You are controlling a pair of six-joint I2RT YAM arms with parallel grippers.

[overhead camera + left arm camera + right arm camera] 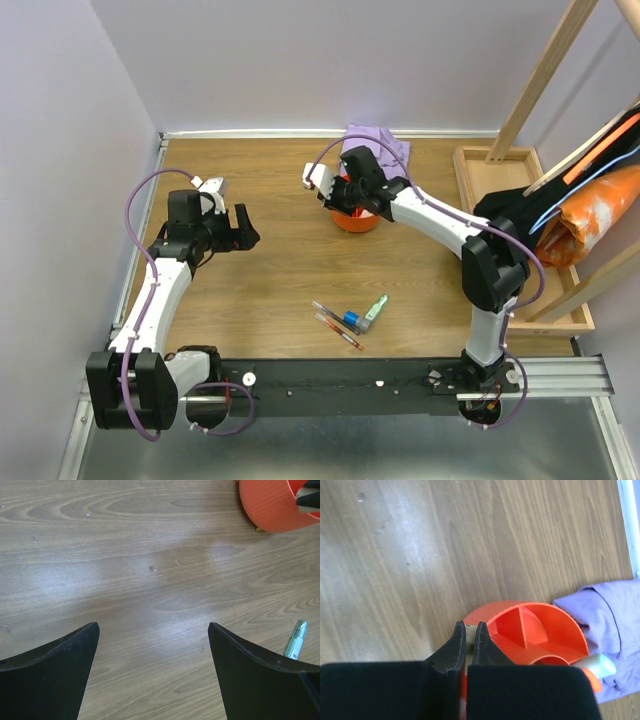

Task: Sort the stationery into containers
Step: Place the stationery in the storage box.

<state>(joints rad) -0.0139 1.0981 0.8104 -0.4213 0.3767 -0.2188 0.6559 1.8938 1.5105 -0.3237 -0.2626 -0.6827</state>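
Observation:
The orange divided cup [356, 221] stands at the back middle of the table, in front of the lilac cloth. My right gripper [470, 625] hangs just over the cup's [535, 627] near-left rim, shut on a small tan eraser [470, 632] that shows only between its fingertips. A pale mint-tipped item [600, 664] sticks out of the cup's right side. My left gripper [152, 625] is open over bare wood at the left, holding nothing. A red pen, a dark grey pen, a blue piece [351, 320] and a mint highlighter [375, 311] lie at the near middle.
The lilac cloth [380, 145] lies bunched behind the cup. A shallow wooden tray [468, 185] at the right edge holds an orange and black bundle [590, 215]. Slanted wooden bars [540, 75] cross above it. The cup's wall [270, 507] and the highlighter [296, 640] show in the left wrist view.

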